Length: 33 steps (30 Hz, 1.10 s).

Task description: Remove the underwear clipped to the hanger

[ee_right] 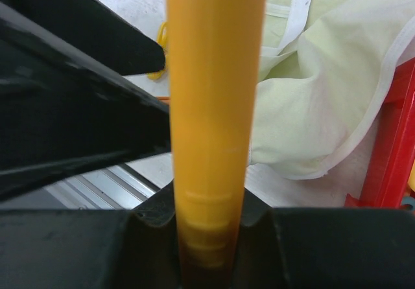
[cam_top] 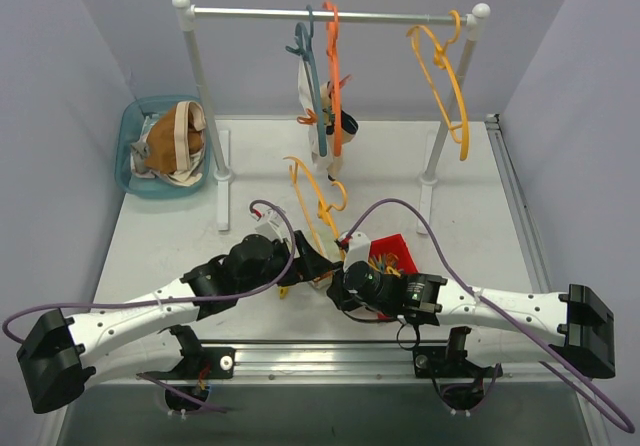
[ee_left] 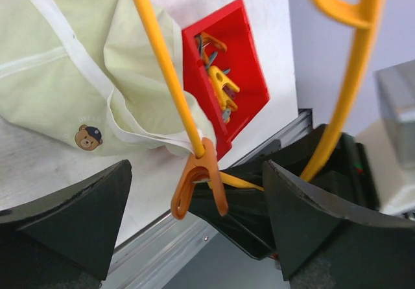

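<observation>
My right gripper (ee_right: 214, 234) is shut on the bar of a yellow hanger (ee_right: 214, 75), which stands low over the table in the top view (cam_top: 305, 191). A pale yellow-green underwear (ee_left: 71, 75) with white trim and a small bear print hangs from that bar, held by an orange clothespin (ee_left: 198, 182). My left gripper (ee_left: 194, 172) is open, its two fingers standing either side of the clothespin without touching it. The same underwear shows in the right wrist view (ee_right: 318, 101). More underwear (cam_top: 312, 96) is clipped to the blue and orange hangers on the rack.
A red tray (cam_top: 398, 249) with loose clothespins sits by the right gripper. A teal basket (cam_top: 130, 131) at the back left holds brown and cream underwear. An empty yellow hanger (cam_top: 445, 76) hangs on the white rack (cam_top: 340, 12). The table's metal front rail runs below.
</observation>
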### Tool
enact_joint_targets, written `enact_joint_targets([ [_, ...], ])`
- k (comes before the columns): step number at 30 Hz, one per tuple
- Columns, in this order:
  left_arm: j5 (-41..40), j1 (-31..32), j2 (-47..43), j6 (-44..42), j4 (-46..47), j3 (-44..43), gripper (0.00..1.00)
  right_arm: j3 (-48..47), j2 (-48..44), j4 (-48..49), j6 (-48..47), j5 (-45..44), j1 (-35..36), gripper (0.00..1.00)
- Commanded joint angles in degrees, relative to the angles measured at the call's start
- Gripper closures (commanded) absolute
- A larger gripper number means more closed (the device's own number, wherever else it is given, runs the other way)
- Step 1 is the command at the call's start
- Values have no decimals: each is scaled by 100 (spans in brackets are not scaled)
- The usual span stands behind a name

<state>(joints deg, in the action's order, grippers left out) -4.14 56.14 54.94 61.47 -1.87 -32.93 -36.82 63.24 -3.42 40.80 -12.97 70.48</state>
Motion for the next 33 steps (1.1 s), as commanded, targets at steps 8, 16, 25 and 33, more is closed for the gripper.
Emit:
enact_joint_targets([
  [8, 414, 37, 298, 181, 767, -91, 23, -18, -120, 237, -54, -188, -122, 100],
  [16, 809, 37, 667, 76, 714, -311, 41, -18, -40, 281, -28, -232, -166, 100],
  [25, 520, 37, 176, -126, -13, -398, 91, -27, -31, 245, -28, -215, -236, 100],
  [33, -253, 20, -571, -619, -1657, -829, 89, 96, -40, 0, 16, 22, -219, 100],
])
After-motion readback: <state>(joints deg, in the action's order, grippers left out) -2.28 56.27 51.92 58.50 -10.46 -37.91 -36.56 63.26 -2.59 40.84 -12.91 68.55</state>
